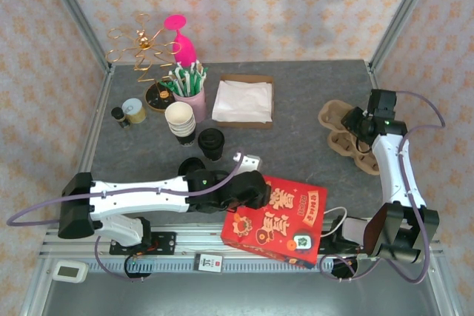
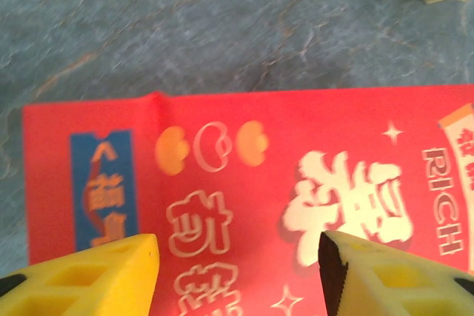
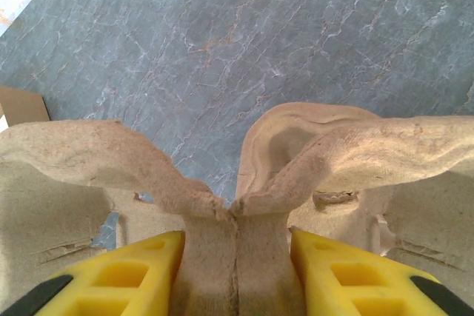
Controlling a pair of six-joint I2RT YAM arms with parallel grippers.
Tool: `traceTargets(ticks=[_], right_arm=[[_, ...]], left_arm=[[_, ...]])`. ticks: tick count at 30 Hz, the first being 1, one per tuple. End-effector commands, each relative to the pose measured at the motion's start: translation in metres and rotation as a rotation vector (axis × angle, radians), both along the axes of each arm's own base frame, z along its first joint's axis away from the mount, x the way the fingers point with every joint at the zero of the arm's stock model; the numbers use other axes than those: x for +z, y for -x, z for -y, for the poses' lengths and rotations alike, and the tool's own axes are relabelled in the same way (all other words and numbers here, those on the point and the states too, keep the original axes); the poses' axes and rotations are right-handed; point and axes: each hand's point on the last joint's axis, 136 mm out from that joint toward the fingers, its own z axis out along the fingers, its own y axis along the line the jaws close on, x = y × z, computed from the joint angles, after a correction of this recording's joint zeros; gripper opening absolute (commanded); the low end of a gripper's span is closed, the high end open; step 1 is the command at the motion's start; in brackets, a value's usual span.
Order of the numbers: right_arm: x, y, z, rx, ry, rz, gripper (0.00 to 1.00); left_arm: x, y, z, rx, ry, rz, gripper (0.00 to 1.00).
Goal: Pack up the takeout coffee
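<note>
A red bag [image 1: 278, 216] with gold and white lettering lies flat at the table's near edge. My left gripper [image 1: 255, 186] hovers over the bag's left end; in the left wrist view its yellow fingers [image 2: 111, 271] stand apart above the red bag [image 2: 296, 168], open, with nothing between them. At the right side of the table, my right gripper [image 1: 357, 123] is shut on the middle ridge of a brown pulp cup carrier [image 1: 337, 127]. The carrier [image 3: 333, 146] is pinched between both yellow fingers [image 3: 133, 279]. A stack of paper cups [image 1: 180, 118] and black lids [image 1: 211, 140] stand left of centre.
A tray of white napkins [image 1: 243, 101] sits at the back centre. A pink cup of straws [image 1: 191, 86], a gold wire stand [image 1: 141, 49], a small jar [image 1: 134, 110] and a dark bottle [image 1: 118, 116] crowd the back left.
</note>
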Motion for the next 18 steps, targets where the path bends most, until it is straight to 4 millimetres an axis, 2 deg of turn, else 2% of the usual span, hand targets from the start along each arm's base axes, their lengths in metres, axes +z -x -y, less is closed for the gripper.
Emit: traceTargets(ticks=[1,4,7,10,14,18], right_arm=[[-0.001,-0.003,0.0,0.003,-0.003,0.014,0.38],[-0.001,-0.005,-0.002,0.006,-0.012,0.022,0.38],[-0.003,-0.007,-0.003,0.009,-0.022,0.018,0.38],[-0.001,-0.008,-0.001,0.004,-0.014,0.021,0.38],[-0.001,-0.009,0.001,-0.005,-0.005,0.023,0.38],[-0.004,-0.01,0.002,-0.011,-0.004,0.02,0.38]], left_arm=[[-0.002,0.017,-0.012,0.023,0.02,-0.071,0.6],[-0.023,0.023,-0.021,0.029,-0.009,-0.104,0.57],[-0.033,0.006,-0.036,0.076,-0.086,-0.052,0.55],[-0.048,-0.009,-0.036,0.078,-0.096,-0.059,0.51],[-0.051,-0.044,-0.036,0.103,-0.114,0.01,0.48],[-0.054,-0.084,-0.022,0.075,-0.137,0.068,0.47]])
